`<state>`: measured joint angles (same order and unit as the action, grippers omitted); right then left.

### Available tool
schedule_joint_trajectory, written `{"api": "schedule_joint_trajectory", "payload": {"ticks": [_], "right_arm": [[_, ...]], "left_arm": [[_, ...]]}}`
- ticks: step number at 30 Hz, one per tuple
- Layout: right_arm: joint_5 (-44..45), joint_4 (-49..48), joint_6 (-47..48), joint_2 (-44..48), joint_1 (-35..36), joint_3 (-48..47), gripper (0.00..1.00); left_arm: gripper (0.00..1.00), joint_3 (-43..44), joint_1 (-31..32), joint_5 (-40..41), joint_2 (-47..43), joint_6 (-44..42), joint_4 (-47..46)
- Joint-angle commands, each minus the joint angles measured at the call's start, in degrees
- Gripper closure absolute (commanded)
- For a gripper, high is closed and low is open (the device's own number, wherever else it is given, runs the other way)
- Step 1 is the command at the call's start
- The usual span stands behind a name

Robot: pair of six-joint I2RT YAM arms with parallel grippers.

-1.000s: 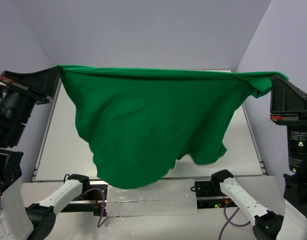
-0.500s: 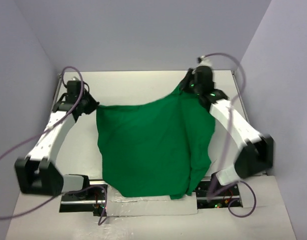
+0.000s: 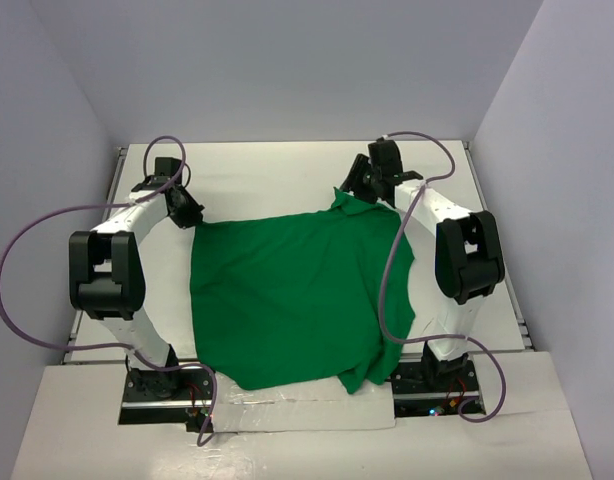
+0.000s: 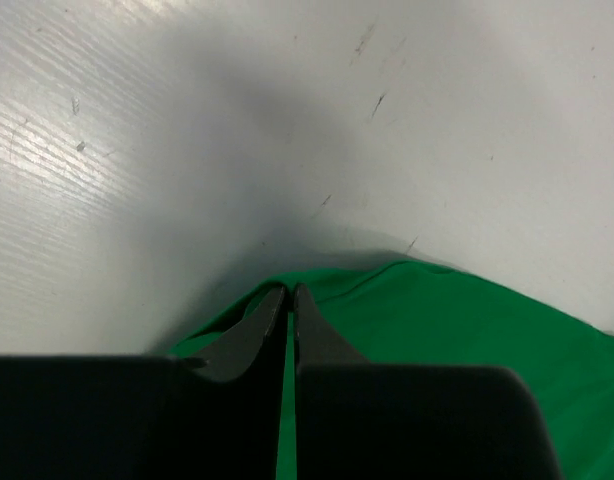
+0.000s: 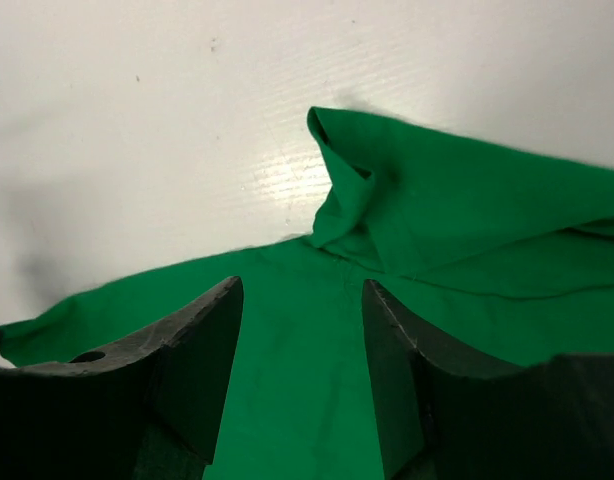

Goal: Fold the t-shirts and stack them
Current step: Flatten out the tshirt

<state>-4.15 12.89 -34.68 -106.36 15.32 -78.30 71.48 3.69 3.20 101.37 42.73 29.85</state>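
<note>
1. The left gripper has its fingers pressed together with only a hairline slit between them. They pinch the edge of the t-shirt at its far-left corner.
2. The right gripper has its fingers spread apart and holds nothing. It hangs over the shirt's far-right corner, where a folded-over flap of cloth lies just beyond the tips.
3. The bright-green shirt lies spread on the white table between the two arms. It is mostly flat with light wrinkles, its near hem reaches the table's near edge, and it bunches at the near right.
4. The left arm and right arm both reach toward the far half of the table, with purple cables looping from them.
</note>
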Motion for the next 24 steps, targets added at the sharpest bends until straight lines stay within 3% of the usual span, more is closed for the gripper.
{"api": "schedule_joint_trajectory", "payload": {"ticks": [1,7,14,18,24], "right_arm": [[0.0,-1.1,-2.8,-2.3,-1.0,-2.7,0.48],[5.2,1.4,1.2,-2.2,-0.8,-1.0,0.47],[4.4,2.3,2.0,-4.2,-0.6,-0.7,0.47],[4.0,2.1,-0.7,-4.7,-0.8,1.2,0.49],[-1.2,-7.5,-10.0,-2.5,-1.4,9.0,0.44]], "left_arm": [[0.9,2.0,-0.6,0.0,-2.2,-0.7,-2.5],[0.9,1.6,-0.6,-0.1,-3.1,-0.5,-2.9],[0.9,1.9,-0.7,0.3,-3.1,-0.7,-2.7],[0.9,1.7,-0.7,0.4,-3.4,-0.5,-2.6],[0.9,1.8,-0.8,0.6,-3.8,-1.0,-2.3]]}}
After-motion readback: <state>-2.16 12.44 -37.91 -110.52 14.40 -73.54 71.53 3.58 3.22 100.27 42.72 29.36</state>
